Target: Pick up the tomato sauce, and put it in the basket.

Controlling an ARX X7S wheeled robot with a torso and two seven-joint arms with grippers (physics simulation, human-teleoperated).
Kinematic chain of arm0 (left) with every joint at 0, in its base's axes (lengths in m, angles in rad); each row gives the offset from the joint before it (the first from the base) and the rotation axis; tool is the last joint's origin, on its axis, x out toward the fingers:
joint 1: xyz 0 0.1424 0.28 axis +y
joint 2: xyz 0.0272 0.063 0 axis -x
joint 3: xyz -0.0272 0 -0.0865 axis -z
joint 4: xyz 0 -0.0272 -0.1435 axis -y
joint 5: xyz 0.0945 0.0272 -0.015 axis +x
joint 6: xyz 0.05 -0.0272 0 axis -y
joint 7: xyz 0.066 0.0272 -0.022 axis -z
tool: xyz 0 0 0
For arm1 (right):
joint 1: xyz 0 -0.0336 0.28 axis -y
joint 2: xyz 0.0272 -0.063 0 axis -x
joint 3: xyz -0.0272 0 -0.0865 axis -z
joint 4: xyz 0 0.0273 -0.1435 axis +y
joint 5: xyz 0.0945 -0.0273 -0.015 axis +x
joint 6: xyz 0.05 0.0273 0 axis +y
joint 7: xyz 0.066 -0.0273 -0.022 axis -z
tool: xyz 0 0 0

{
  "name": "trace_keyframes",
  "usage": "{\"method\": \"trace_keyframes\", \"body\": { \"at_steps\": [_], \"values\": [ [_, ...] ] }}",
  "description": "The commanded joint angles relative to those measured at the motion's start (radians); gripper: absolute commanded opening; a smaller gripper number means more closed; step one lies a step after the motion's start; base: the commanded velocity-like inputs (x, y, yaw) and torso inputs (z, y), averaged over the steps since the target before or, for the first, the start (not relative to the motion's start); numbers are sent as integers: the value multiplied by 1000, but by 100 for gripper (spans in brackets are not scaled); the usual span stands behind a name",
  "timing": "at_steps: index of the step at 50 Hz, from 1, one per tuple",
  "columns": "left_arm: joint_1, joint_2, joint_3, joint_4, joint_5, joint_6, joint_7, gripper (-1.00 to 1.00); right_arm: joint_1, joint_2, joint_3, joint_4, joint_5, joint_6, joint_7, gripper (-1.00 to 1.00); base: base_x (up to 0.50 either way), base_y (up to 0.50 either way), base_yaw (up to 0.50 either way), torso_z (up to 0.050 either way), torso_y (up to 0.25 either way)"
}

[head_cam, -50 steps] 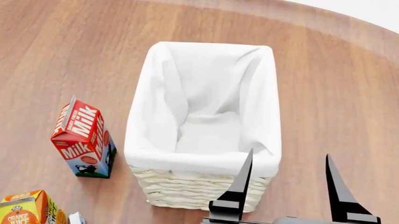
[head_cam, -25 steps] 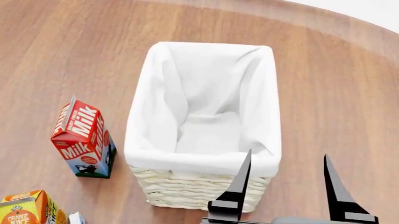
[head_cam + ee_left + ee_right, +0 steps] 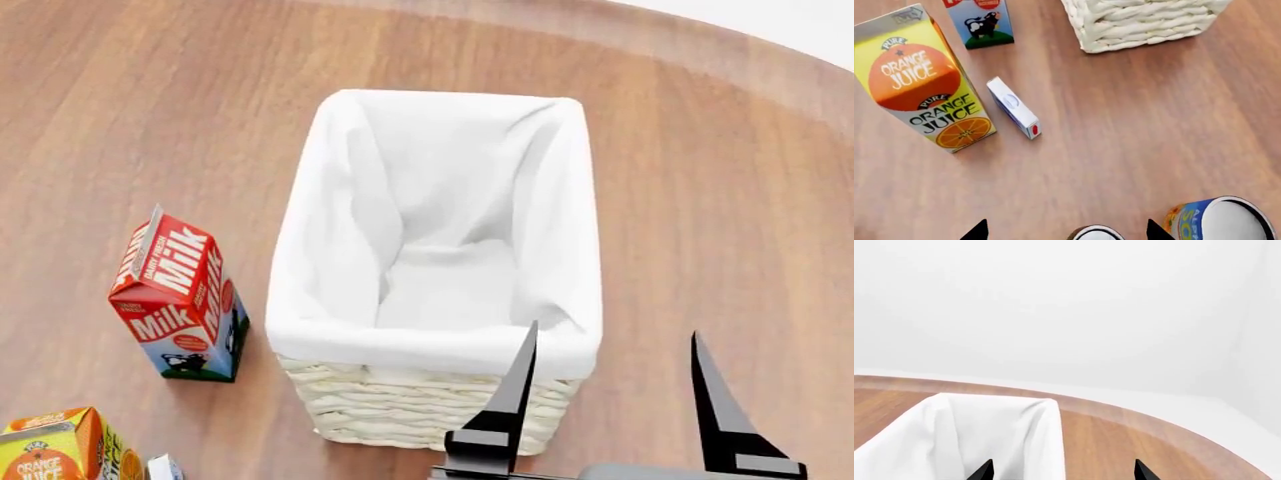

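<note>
White-lined basket (image 3: 434,265) sits mid-surface (image 3: 707,180) with your right gripper (image 3: 611,345) at its near corner, fingers wide apart and empty; left gripper (image 3: 1064,231) also spread, a round white-rimmed top partly in sight between its fingers, cannot tell what it is.

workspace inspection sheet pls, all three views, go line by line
surface: round wooden table, bare wood around the items
basket: cream wicker basket with white cloth lining, upright; nothing seen inside it
tomato sauce: not identifiable in any view; a round white-rimmed top at the bottom edge of the left wrist view, cannot tell what it is
clutter: milk carton standing apart from the basket; orange juice carton; small white and blue box lying flat beside it; blue-and-yellow can
left pincer: left pincer, only its tips show, spread wide, holding nothing
right pincer: right pincer open, empty, near the basket's near right corner
cables: nothing seen
surroundings: plain white backdrop
</note>
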Motion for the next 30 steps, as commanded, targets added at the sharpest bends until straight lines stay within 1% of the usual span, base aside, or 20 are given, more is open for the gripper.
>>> {"method": "trace_keyframes", "body": {
  "at_steps": [1,7,14,30],
  "values": [
    [8,-2,21,-8,-5,-29,-5,100,0,4,0,3,5,-3,3,100,0,0,0,0,0],
    [4,1,29,-12,-5,-45,-9,100,0,6,-1,0,5,0,6,100,0,0,0,0,0],
    [20,-1,27,-43,-7,-25,4,100,1,9,-3,-3,6,3,9,100,0,0,0,0,0],
    [-8,55,55,-90,-5,-57,34,100,4,13,-9,0,9,1,14,100,0,0,0,0,0]
  ]
}}
